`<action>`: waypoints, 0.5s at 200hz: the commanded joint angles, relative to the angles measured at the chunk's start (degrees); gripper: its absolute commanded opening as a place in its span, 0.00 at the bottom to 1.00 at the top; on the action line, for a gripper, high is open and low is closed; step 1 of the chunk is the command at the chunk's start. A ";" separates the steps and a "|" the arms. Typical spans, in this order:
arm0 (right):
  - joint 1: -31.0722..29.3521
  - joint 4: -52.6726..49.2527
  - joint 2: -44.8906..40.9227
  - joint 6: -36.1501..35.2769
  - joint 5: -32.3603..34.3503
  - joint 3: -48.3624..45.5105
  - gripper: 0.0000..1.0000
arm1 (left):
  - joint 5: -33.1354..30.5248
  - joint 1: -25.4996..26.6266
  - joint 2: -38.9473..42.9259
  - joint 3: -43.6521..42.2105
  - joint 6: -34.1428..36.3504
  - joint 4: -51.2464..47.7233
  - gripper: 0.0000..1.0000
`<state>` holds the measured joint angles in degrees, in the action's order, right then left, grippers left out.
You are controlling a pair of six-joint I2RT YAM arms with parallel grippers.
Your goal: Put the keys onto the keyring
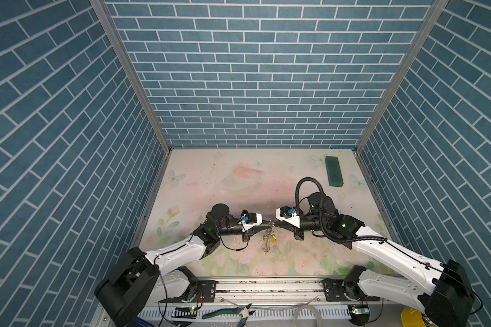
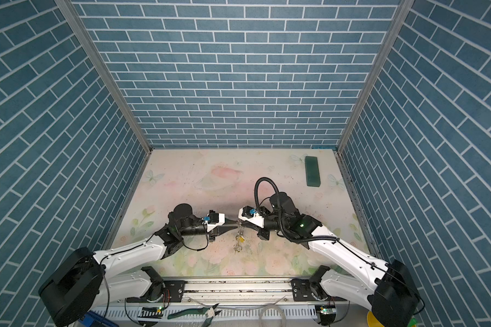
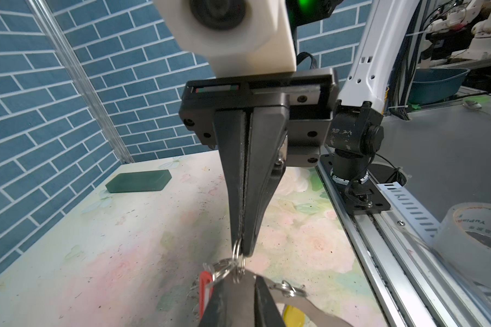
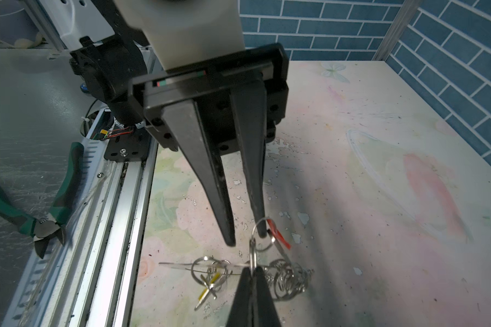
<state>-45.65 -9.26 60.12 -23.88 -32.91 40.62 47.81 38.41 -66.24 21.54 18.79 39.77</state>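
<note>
Your two arms meet tip to tip over the near middle of the pale floral-print tabletop [image 1: 210, 184]. Your right gripper [image 3: 240, 248] has its black fingers pressed together on a small silver wire ring [image 3: 236, 255]. That ring belongs to the bunch fringing the grey flat-hoop keyring [image 4: 288, 279], which dangles just beneath the meeting point in both top views.

Your left gripper [image 4: 246, 237] stands with its fingers a little apart and grips nothing. The tip of one finger [image 4: 255, 198] is poked through a second silver ring [image 4: 264, 250], which carries the small red-headed key [image 4: 278, 235]. The small yellow-headed key [image 1: 272, 239] hangs lower among the rings, on the right side of the bunch.

You cannot tell whether the bunch's low end touches the table. A dark green rectangular block [image 1: 334, 171] lies well apart at the far right.
</note>
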 commanded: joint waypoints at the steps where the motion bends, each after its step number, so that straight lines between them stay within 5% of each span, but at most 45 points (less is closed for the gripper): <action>1: -0.05 -7.57 -1.59 -1.95 1.93 4.63 0.00 | 1.29 -1.13 4.44 -1.44 3.48 -4.51 0.21; 34: -0.06 -15.12 -1.90 -2.86 0.32 9.12 0.00 | -0.97 -1.24 9.01 -2.24 5.56 -5.87 0.22; 100: -0.15 -14.97 -0.69 -3.25 -2.56 10.41 0.00 | 1.78 -1.22 3.62 1.70 3.17 -3.80 0.27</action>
<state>-45.65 -23.97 59.16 -24.53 -33.06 48.18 47.99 37.45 -61.78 21.65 23.18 34.57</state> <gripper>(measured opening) 0.041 0.262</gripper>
